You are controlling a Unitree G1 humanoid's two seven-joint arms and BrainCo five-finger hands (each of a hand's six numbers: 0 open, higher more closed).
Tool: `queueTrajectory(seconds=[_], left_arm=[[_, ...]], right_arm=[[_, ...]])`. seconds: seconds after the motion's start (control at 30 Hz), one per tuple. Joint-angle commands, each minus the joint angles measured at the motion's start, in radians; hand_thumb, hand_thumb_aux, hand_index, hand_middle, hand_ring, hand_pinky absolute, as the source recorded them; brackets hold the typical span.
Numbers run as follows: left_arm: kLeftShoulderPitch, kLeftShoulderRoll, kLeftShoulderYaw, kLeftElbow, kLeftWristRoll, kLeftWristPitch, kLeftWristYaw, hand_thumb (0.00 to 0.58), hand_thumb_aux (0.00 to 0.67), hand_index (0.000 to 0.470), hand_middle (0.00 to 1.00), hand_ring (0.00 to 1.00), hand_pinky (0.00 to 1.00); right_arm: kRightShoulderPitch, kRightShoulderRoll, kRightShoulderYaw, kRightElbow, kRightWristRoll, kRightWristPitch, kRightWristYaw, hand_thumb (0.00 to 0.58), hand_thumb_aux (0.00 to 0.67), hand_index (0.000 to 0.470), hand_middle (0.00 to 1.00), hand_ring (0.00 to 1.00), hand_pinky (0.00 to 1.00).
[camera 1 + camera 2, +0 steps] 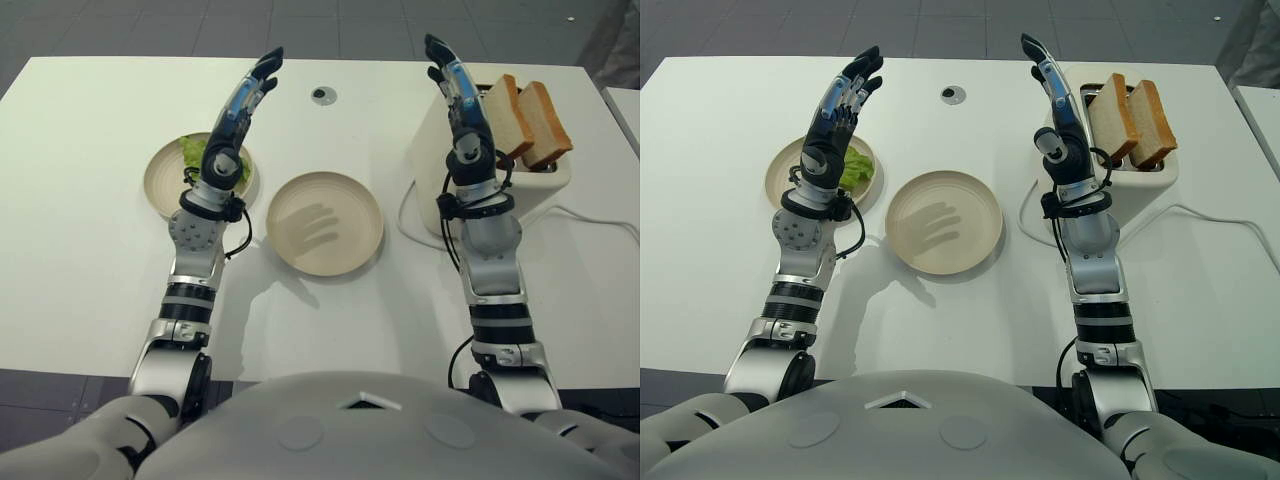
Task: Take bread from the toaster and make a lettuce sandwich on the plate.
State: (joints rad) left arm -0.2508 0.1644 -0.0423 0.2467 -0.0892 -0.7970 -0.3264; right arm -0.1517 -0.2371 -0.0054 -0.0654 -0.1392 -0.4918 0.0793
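Holding two bread slices (1118,118), one toaster (548,182) stands beside two plates (965,248).

**Pair of arms with multi-fingered hands, silver and black**

Left hand (240,110) and right hand (458,95): black fingers are carrying blue and pale panels along their length, and a round grey knob is sitting at the base of each.
Wrists: black collars are ringing both.
Left forearm (192,262) and right forearm (497,270): silver-grey housings are alternating with black-and-white banded rings.
A round plate dotted with small marks is showing on the left forearm.
Thin black cables (243,235) are looping beside each wrist.
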Motion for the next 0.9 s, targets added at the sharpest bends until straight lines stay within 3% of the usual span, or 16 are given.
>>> queueTrajectory(seconds=[0.03,0.33,0.53,0.7,0.9], left_arm=[[0.010,0.004,-0.005,-0.010,0.015,0.002,-0.002,0.000,0.000,0.000,0.00,0.00,0.00],[0.011,0.003,-0.005,-0.007,0.016,0.000,0.001,0.000,0.000,0.000,0.00,0.00,0.00],[0.016,0.003,-0.003,-0.014,0.028,-0.003,0.009,0.000,0.000,0.000,0.00,0.00,0.00],[0.016,0.002,-0.005,-0.016,0.042,-0.005,0.017,0.000,0.000,0.000,0.00,0.00,0.00],[0.028,0.007,0.005,-0.037,0.044,0.000,0.028,0.000,0.000,0.000,0.00,0.00,0.00]], right_arm=[[-0.005,0.002,-0.009,-0.015,0.013,0.000,0.001,0.000,0.000,0.000,0.00,0.00,0.00],[0.002,0.000,-0.027,-0.056,-0.009,-0.004,-0.012,0.000,0.000,0.000,0.00,0.00,0.00],[0.023,-0.096,-0.227,-0.191,-0.181,0.031,-0.115,0.000,0.000,0.000,0.00,0.00,0.00],[0.073,-0.224,-0.363,-0.111,-0.351,0.133,-0.170,0.000,0.000,0.000,0.00,0.00,0.00],[0.133,-0.342,-0.351,0.070,-0.407,0.256,-0.103,0.000,0.000,0.000,0.00,0.00,0.00]])
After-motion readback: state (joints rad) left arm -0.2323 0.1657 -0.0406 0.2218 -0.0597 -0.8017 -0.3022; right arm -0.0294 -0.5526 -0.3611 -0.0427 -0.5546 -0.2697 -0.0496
